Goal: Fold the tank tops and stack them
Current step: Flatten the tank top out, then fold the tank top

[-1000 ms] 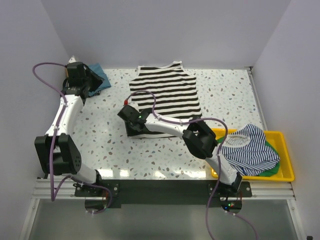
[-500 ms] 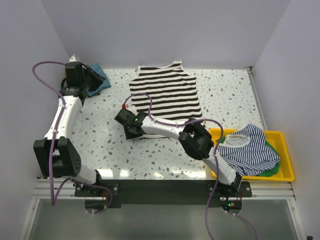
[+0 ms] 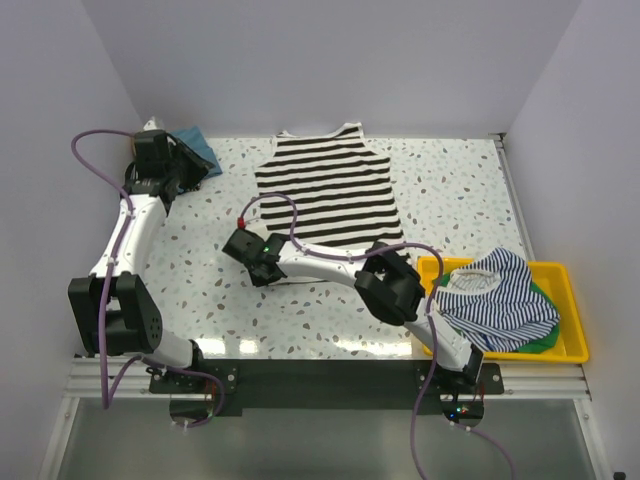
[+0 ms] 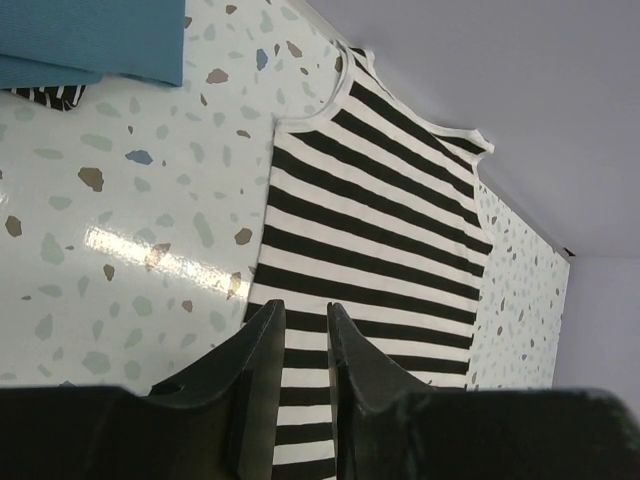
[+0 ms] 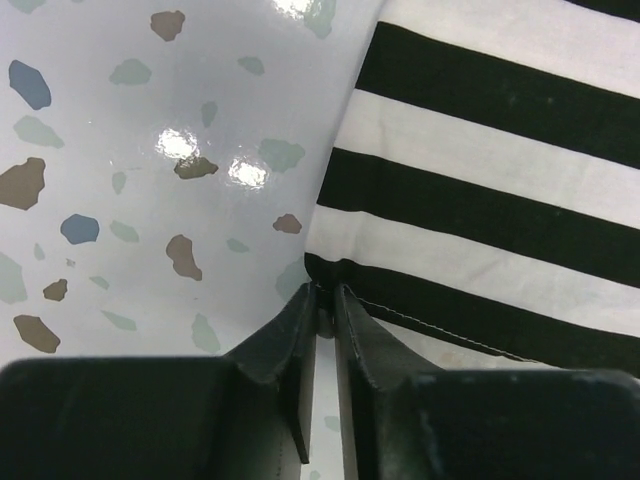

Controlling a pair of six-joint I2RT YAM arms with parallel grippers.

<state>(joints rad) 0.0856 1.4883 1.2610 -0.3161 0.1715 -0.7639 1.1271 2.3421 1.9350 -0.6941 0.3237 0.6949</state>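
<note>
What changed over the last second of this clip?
The right claw slid left and nearer along the hem of the striped tank top, then closed on its corner. The left claw barely shifted, empty, near the teal top. The tops in the yellow tray stayed put.

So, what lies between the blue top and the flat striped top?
Only bare speckled table; the left wrist view shows it between the blue top and striped top.
</note>
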